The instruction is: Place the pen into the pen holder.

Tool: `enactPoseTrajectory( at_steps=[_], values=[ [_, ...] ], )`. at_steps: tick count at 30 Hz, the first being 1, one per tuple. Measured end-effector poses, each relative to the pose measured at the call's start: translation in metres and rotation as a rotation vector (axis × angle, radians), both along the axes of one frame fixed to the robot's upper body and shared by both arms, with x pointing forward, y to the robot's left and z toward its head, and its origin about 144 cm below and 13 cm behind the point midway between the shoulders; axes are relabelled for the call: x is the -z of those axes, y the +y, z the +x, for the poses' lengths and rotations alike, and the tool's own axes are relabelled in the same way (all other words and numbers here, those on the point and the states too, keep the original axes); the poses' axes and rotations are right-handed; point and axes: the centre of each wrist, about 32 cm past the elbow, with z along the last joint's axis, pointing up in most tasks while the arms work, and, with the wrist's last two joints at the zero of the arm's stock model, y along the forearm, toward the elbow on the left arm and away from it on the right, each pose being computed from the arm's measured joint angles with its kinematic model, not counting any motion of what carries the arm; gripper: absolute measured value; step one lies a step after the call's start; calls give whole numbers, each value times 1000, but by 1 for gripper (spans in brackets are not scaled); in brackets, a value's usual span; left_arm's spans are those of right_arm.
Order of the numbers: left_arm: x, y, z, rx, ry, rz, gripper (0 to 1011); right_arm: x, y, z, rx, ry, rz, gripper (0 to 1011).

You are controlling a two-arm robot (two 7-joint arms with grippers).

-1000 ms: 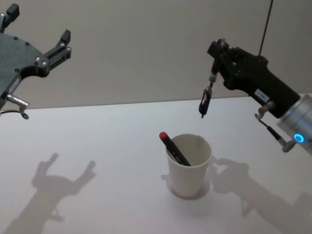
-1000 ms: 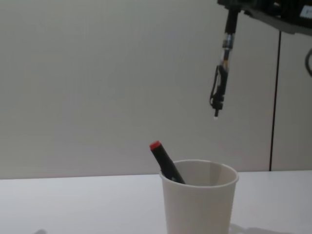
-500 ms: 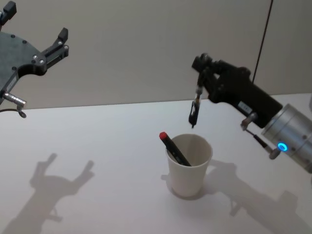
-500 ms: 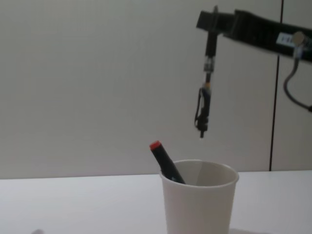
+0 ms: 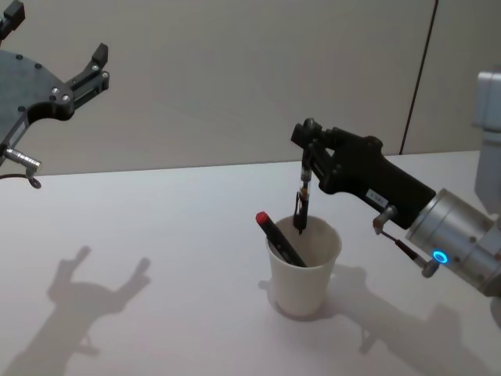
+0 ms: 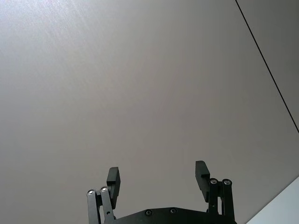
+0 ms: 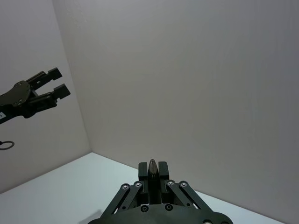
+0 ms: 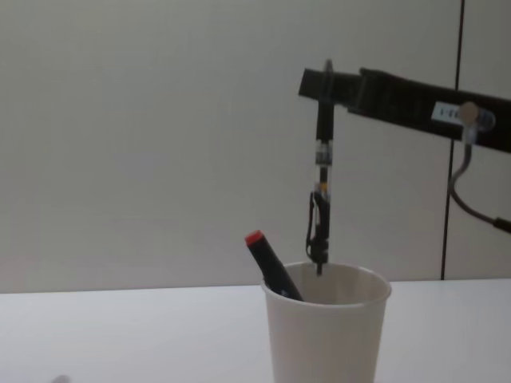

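Right now, head view: right gripper (image 5: pixel 307 146) clamps the top end of the pen (image 5: pixel 301 198), which hangs near vertical with its tip at the mouth of the pen holder (image 5: pixel 304 265), a white paper cup on the table (image 5: pixel 156 235). A red-capped marker (image 5: pixel 278 237) leans inside against the left rim. Right arm reaches in from the right, forearm sloping slightly up toward the cup, wrist roughly level. Left gripper (image 5: pixel 55 51) is parked high at the left, fingers spread wide, nothing in them. Left wrist view: left gripper (image 6: pixel 159 179) fingers apart against bare wall. Right wrist view: fingers pinched on the pen's butt end (image 7: pixel 152 167); grip looks centred, though little of the barrel is visible. Chest view: pen (image 8: pixel 320 215) tip is at rim level of the pen holder (image 8: pixel 326 327), probably just inside the mouth, right of the marker (image 8: pixel 270 267). Handling: pen is light, rigid, slick; the top-end hold lets it swing. Cup is light and thin, would tip easily if the rim got nudged.
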Motion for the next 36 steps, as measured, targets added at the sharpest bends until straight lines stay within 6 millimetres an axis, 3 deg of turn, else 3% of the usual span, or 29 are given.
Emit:
enactPoseTrajectory(
  at_steps=[4, 17, 19, 24, 25, 33, 36],
  values=[
    [0, 0, 0, 0, 0, 0, 1001, 1, 0, -1, -2, 10, -8, 134],
    [0, 0, 0, -1, -1, 1, 1001, 4, 0, -4, -5, 28, -21, 499],
    [0, 0, 0, 0, -1, 1, 1001, 4, 0, -4, -6, 30, -22, 613],
    [0, 0, 0, -1, -1, 1, 1001, 5, 0, -4, -6, 31, -24, 719],
    [0, 0, 0, 0, -1, 1, 1001, 5, 0, -4, -6, 31, -24, 797],
    [0, 0, 0, 0, -1, 1, 1001, 3, -8, -7, 31, 16, -28, 997],
    [0, 0, 0, 0, -1, 1, 1001, 2, -14, -8, 59, 8, -28, 1001]
  ],
)
